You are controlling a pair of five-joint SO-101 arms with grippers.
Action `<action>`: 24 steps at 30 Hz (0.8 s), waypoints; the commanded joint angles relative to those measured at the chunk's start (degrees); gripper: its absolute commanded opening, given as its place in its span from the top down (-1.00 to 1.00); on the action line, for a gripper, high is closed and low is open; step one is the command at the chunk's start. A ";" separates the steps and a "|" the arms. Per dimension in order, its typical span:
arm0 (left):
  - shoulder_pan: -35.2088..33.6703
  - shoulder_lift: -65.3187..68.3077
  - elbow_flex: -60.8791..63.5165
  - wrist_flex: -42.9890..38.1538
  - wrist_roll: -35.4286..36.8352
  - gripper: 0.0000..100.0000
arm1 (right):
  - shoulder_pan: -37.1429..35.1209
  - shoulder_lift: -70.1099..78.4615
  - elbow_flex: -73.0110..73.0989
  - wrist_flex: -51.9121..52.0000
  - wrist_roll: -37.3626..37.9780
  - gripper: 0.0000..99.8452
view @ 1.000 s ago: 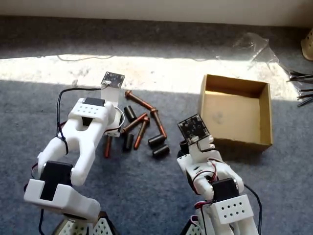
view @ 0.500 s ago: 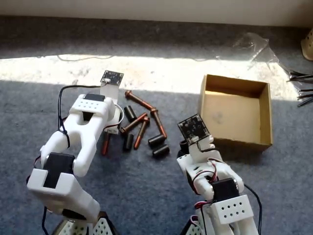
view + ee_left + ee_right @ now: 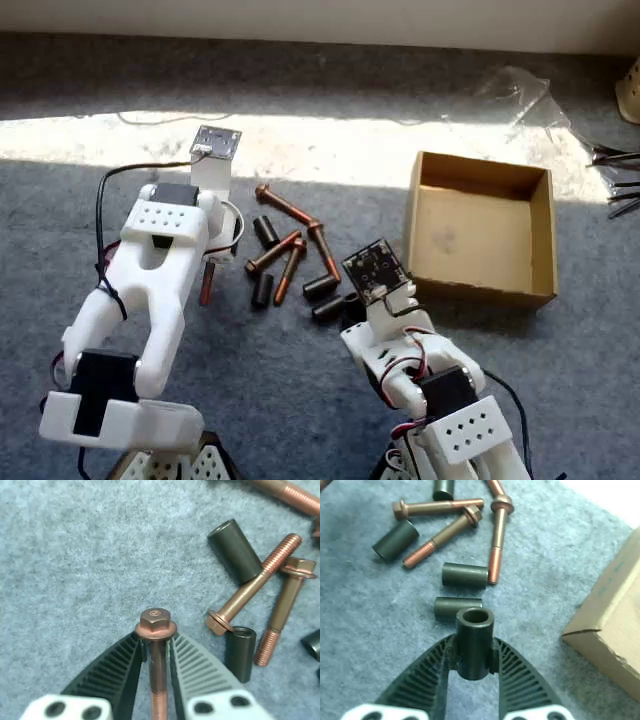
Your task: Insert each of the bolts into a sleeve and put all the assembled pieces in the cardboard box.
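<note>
Over the carpet (image 3: 560, 380), left side: my left gripper (image 3: 156, 641) is clamped on a bolt (image 3: 156, 624), shank along the jaws, head past the tips. My right gripper (image 3: 474, 644) pinches a sleeve (image 3: 475, 630) w/ bore opening away from its wrist. Sleeve sits to bolt's right, apart; axes prob. need lining up first.

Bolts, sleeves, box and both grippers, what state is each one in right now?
Left gripper: shut on a bolt.
Held bolt: clamped by its shank, no sleeve on it.
Right gripper: shut on a sleeve.
Held sleeve: clamped, bore empty.
Loose bolts: four lying on the carpet, none sleeved.
Loose sleeves: four lying on their sides, no bolts in them.
Cardboard box: open, empty.
</note>
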 commanded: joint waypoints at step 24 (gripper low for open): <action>6.90 -51.03 3.03 15.21 -7.82 0.99 | -3.03 -7.08 -30.99 9.89 -1.05 0.99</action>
